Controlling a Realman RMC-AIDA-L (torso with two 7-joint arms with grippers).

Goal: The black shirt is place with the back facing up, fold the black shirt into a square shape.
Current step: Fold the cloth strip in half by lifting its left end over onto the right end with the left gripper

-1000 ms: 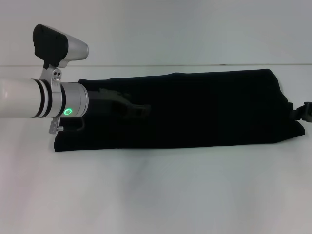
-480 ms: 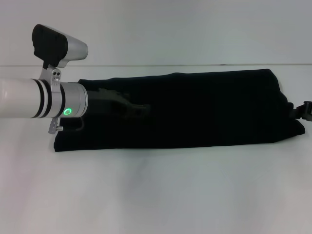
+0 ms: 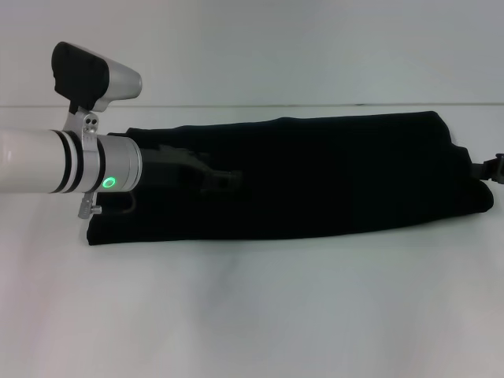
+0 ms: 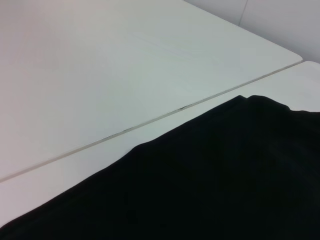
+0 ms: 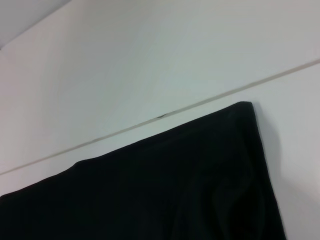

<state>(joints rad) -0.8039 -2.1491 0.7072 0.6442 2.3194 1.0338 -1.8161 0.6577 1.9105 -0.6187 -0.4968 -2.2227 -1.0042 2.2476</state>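
A white table [image 3: 252, 315] with a thin seam [image 4: 150, 121] running across its far side.

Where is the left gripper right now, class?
In the head view, the left gripper reaches in from the left over the left part of the shirt, which lies folded into a long band on the table.

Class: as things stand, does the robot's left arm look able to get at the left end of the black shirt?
Probably yes. The left end effector already hangs over the black shirt, which lies as a long folded band on the white table. Nothing lies between them; the right end effector sits at the far end.
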